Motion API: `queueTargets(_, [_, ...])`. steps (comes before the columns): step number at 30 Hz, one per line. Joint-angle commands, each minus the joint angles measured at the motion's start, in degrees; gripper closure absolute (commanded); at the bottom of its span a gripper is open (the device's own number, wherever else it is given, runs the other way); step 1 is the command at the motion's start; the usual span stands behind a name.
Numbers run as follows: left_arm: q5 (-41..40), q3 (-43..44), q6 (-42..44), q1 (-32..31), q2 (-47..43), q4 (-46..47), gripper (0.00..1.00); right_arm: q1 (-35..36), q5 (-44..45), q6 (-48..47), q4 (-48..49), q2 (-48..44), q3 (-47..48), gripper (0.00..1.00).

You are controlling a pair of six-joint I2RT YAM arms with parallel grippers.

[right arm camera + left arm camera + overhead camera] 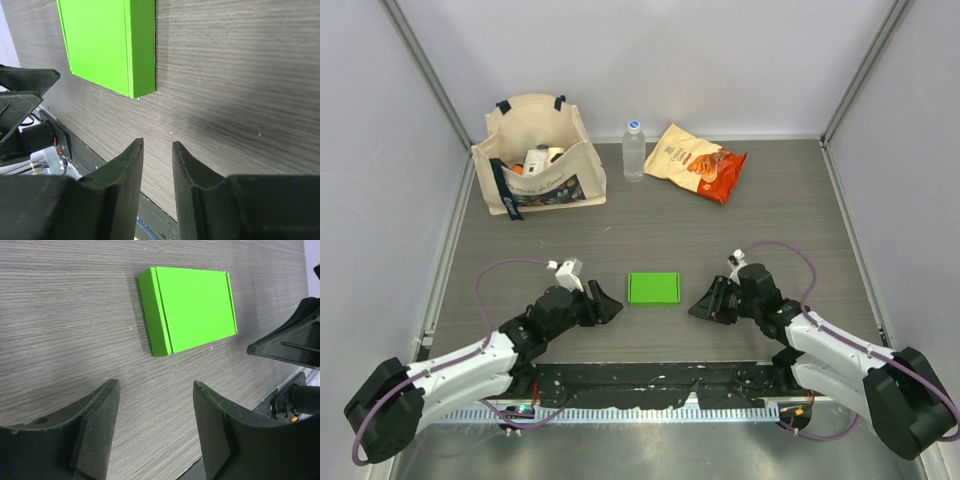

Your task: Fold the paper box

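Note:
The paper box [654,288] is a bright green closed flat rectangle lying on the table between my two grippers. It also shows in the left wrist view [190,309] and in the right wrist view [107,45]. My left gripper [612,303] rests low just left of the box, apart from it, its jaws wide open and empty [156,385]. My right gripper [698,308] rests low just right of the box, apart from it, its jaws narrowly open and empty [158,144].
A cream tote bag [538,155] with items stands at the back left. A clear water bottle [634,150] stands and an orange snack bag [697,160] lies at the back centre. A black strip [660,380] runs along the near table edge.

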Motion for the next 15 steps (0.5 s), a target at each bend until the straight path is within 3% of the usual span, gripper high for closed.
queueTargets(1, [-3.1,4.2,1.7,0.0,2.6,-2.3,0.34,-0.1,2.8,-3.5,0.9,3.8,4.5,0.62])
queueTargets(7, [-3.9,8.0,1.9,0.2,12.6,2.5,0.32,-0.2,4.8,-5.7,3.5,11.6,9.7,0.55])
queueTargets(15, [6.2,15.3,1.4,5.5,28.4,7.0,0.29,-0.1,3.9,-6.8,7.0,23.7,15.6,0.53])
